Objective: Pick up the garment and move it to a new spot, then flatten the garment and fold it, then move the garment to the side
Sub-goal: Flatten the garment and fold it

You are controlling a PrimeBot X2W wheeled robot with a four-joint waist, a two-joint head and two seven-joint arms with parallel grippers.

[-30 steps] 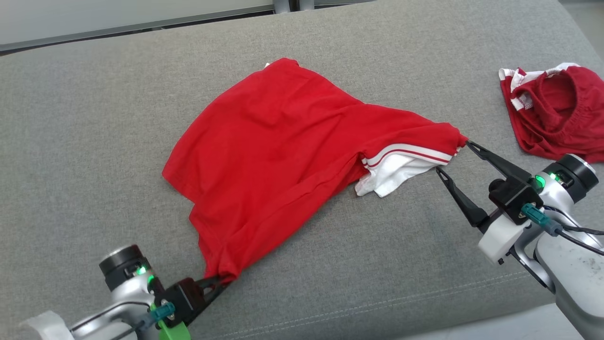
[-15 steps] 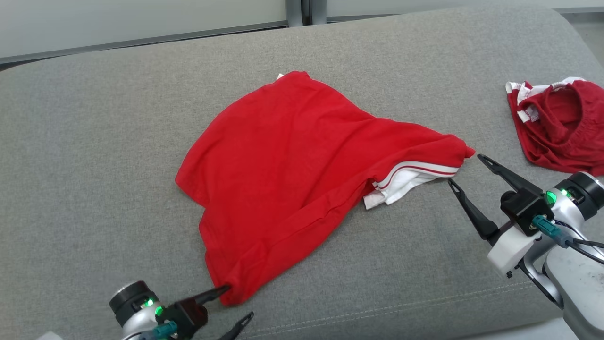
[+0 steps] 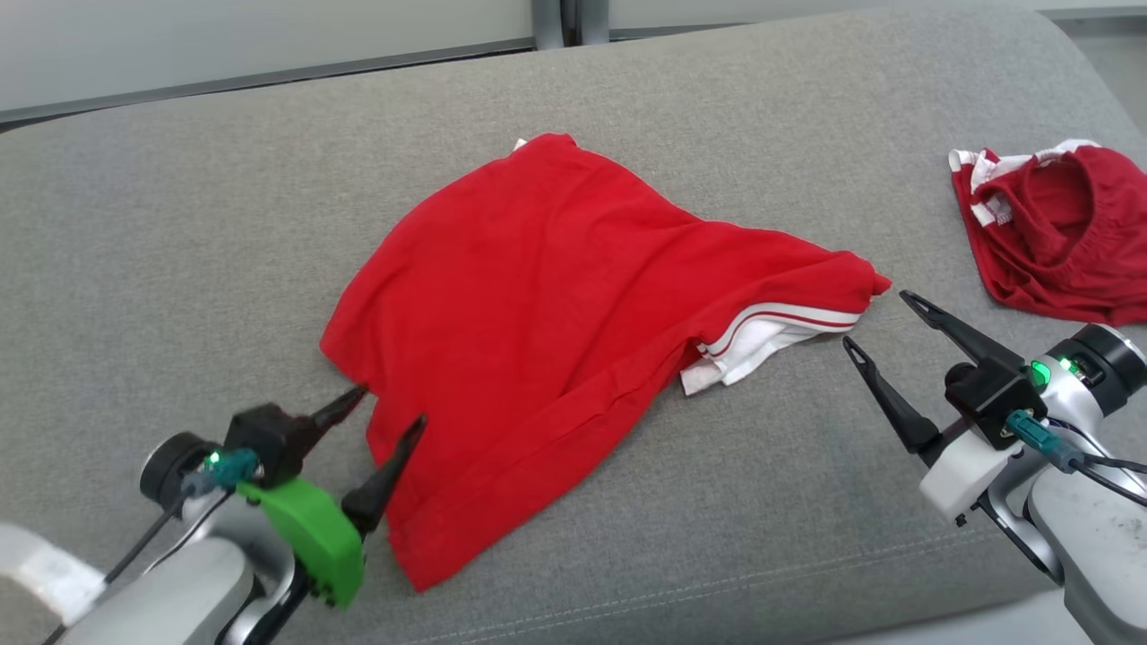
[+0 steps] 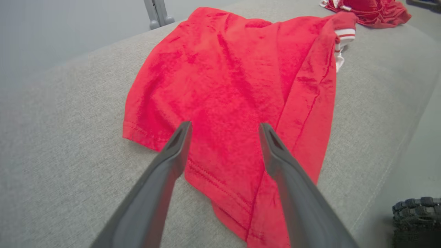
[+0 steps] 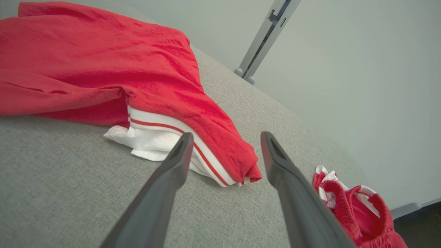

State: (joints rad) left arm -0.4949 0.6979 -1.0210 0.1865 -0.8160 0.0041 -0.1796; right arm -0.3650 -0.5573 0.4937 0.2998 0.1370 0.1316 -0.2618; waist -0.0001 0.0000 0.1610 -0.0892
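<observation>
My left tool [image 3: 392, 405] has just let go of the hem of the red T-shirt [image 3: 556, 296] and, like my right tool [image 3: 875, 318], stands spread, so flattening looks next.

The shirt [image 3: 538, 313] is soft matt red cloth; the couch [image 3: 179, 224] coarse grey weave; the fingers [image 4: 162, 186] smooth dark plastic.

The shirt [image 3: 556, 331] lies on the couch [image 3: 179, 224], shorts [image 3: 1057, 233] far right, left gripper [image 3: 392, 405] over its left edge, right gripper [image 3: 875, 318] by its right end.
</observation>
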